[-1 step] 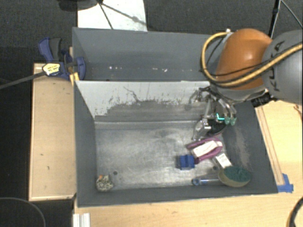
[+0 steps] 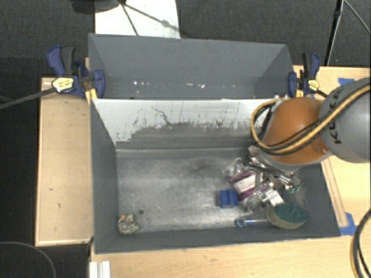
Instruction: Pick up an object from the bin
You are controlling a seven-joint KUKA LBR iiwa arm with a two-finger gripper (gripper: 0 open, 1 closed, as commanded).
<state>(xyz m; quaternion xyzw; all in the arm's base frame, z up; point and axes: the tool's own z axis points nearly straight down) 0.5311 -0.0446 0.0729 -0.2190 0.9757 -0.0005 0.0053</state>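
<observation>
Over right-front heap [image 2: 244,183], gripper [image 2: 264,181] half hidden, blue block [image 2: 228,198] beside

Oblique overhead view of bin [image 2: 174,184]

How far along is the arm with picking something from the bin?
Done: the gripper is down at the small heap on the right of the bin, beside a blue block and a green disc. In hand: nothing is visibly lifted. Left: the grasp and the lift.

Grey bin [image 2: 168,181], blue block [image 2: 227,198], green disc [image 2: 290,216], mottled lump [image 2: 128,225] (front-left corner)
</observation>
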